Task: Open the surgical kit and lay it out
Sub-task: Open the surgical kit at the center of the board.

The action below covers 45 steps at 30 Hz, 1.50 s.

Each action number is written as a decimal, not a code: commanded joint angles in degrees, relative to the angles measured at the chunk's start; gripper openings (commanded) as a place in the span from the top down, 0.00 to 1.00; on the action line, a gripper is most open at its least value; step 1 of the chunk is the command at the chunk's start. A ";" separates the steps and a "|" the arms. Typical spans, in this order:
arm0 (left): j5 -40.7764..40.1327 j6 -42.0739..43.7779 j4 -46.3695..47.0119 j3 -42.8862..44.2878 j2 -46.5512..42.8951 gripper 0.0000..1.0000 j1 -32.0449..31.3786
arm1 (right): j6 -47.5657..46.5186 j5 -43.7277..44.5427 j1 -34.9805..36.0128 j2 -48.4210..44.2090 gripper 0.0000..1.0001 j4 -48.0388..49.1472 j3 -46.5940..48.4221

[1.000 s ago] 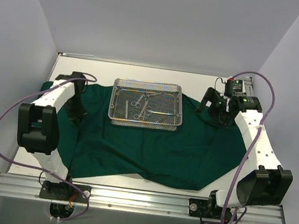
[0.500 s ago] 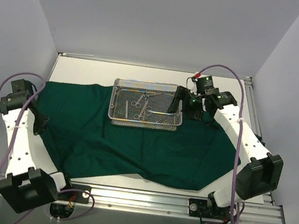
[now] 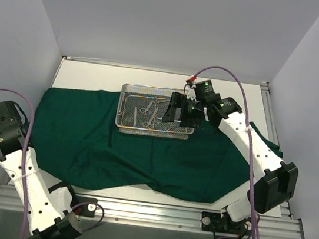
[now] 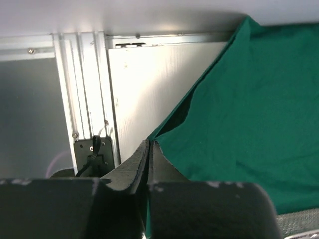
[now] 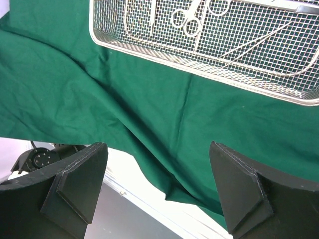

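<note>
The dark green cloth wrap (image 3: 114,149) lies spread open on the table. The silver wire-mesh tray (image 3: 128,128) sits on its far middle part, with several ring-handled steel instruments (image 3: 149,109) inside. My right gripper (image 3: 179,117) hovers over the tray's right end, jaws wide open and empty. In the right wrist view the gripper (image 5: 157,147) is above the cloth (image 5: 124,99), just short of the tray (image 5: 199,69) and its instruments (image 5: 187,20). My left gripper (image 3: 4,133) is raised at the far left, holding the cloth. Its jaws (image 4: 148,144) are shut on the cloth's edge (image 4: 259,99).
An aluminium rail (image 3: 146,213) runs along the near table edge and also shows in the left wrist view (image 4: 84,99). White walls close in the left, back and right. Bare white tabletop (image 3: 94,75) lies behind the cloth. Purple cables loop off both arms.
My left arm has swung further out to the left, beside the left wall. My right gripper has moved left from beside the tray to over its right end.
</note>
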 commanded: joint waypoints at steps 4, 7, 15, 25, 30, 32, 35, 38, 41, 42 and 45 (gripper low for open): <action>2.23 -1.38 -18.24 1.11 0.21 0.30 5.75 | -0.67 -0.17 0.37 -1.89 0.14 -0.37 1.00; 4.95 -1.04 -17.80 1.46 2.31 0.04 5.76 | -0.84 0.44 -0.42 -1.98 0.14 -0.81 0.91; 17.67 3.80 -5.26 -1.08 4.16 0.17 3.83 | -0.76 1.23 -5.85 -1.10 0.14 -2.22 -0.31; 13.16 -2.71 4.00 7.94 31.91 0.29 -32.90 | -5.59 16.42 -18.25 4.25 0.16 -10.55 4.15; 17.78 2.30 12.32 13.34 36.26 0.26 -40.12 | -6.38 27.50 -23.71 8.38 0.21 -13.64 5.74; 23.47 5.11 18.81 10.01 34.58 0.25 -41.18 | -6.47 32.14 -24.41 10.75 0.22 -14.52 6.79; 26.66 7.40 22.79 8.15 31.59 0.23 -42.41 | -5.68 38.30 -24.50 14.70 0.25 -15.22 7.59; 27.37 10.21 22.81 7.88 30.18 0.23 -42.76 | -4.01 43.33 -24.76 18.56 0.28 -15.66 7.33; 27.03 13.11 22.98 8.49 29.21 0.23 -42.76 | -1.38 46.49 -24.85 21.56 0.31 -15.49 6.62; 26.15 14.34 22.90 9.37 29.30 0.23 -42.76 | -0.67 47.11 -24.85 22.09 0.32 -15.49 6.45; 25.71 16.45 22.63 11.21 30.62 0.22 -42.76 | 1.79 48.43 -24.85 24.55 0.35 -15.32 6.45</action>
